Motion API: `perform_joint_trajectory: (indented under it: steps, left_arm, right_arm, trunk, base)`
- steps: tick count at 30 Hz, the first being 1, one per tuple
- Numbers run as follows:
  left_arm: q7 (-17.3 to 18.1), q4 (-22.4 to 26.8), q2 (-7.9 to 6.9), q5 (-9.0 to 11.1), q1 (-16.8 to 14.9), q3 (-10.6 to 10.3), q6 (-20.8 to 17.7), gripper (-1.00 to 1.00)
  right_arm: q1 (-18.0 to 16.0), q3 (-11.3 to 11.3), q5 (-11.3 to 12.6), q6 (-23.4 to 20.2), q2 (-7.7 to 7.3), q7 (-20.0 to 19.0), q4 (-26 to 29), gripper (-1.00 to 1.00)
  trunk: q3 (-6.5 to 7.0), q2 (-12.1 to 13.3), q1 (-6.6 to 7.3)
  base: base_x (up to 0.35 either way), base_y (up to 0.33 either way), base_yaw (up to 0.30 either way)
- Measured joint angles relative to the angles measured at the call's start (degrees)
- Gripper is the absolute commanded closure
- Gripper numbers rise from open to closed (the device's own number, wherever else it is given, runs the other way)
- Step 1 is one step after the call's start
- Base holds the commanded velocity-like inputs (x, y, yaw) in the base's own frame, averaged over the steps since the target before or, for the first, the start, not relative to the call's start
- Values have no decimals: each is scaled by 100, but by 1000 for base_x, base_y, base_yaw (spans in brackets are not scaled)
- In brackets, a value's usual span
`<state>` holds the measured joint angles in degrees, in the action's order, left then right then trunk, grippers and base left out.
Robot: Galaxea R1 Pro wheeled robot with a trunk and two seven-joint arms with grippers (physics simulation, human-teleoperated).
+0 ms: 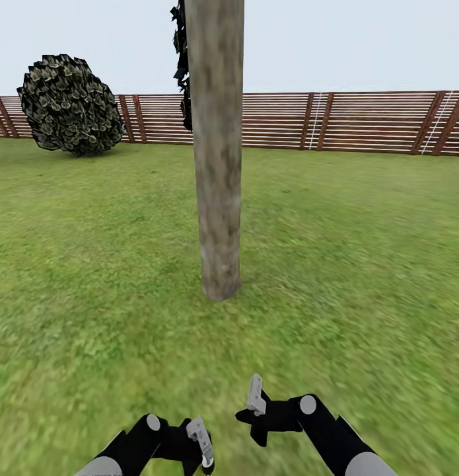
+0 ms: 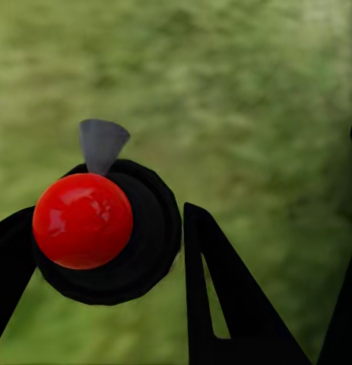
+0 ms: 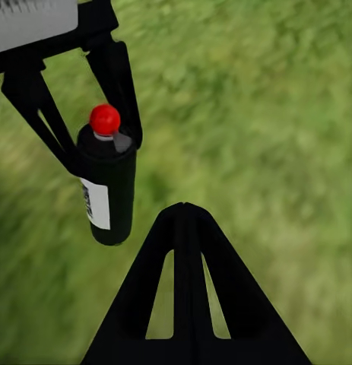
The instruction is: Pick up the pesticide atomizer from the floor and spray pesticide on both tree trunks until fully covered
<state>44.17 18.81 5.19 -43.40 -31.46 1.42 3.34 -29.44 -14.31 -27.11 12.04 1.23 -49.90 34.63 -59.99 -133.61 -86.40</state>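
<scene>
Nearest: left gripper [image 1: 204,456] low over the grass [image 1: 90,297], fingers pinched on the pesticide atomizer [image 3: 107,186], black bottle upright with red cap [image 2: 83,220] and grey nozzle [image 2: 102,144] above the jaws. Beside it, right gripper [image 3: 187,228] empty, fingers pressed together to a point. Ahead, well apart from both arms, the tree trunk [image 1: 217,165], thick, pale and mottled, rooted in lawn. Farther back, a round dark bush [image 1: 70,106] at left and the slatted wooden fence [image 1: 361,122].

Likely risks: spray falling short of the bark at this range; nozzle perhaps not aimed at the trunk; bottle held only high on its body, so liable to slip or swing; far side of the trunk left uncovered without circling.
</scene>
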Motion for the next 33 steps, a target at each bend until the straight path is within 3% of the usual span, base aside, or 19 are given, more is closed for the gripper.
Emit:
perform_joint_trajectory:
  steps: [17,22,26,28,31,33]
  left_arm:
    - [-49,198,355,7,-61,14,7,100]
    - [-613,201,358,10,-49,21,24,100]
    - [-760,193,352,11,-23,-68,40,100]
    - [-740,191,355,26,-2,-313,72,100]
    - [-599,186,358,28,-1,-341,85,100]
    - [-314,187,357,19,0,-352,89,100]
  right_arm:
    - [0,-10,3,0,0,-11,0,100]
    - [0,-15,3,0,2,-41,0,100]
    - [0,-18,4,0,5,-83,0,100]
    - [0,-18,3,0,8,-90,0,100]
    - [0,-17,3,0,9,-90,0,100]
    - [0,-18,4,0,26,-90,0,100]
  trunk:
    - [0,0,0]
    - [0,0,0]
    - [0,0,0]
    - [0,0,0]
    - [0,0,0]
    - [0,0,0]
  base:
    - [0,0,0]
    - [0,0,0]
    - [0,0,0]
    - [0,0,0]
    - [0,0,0]
    - [0,0,0]
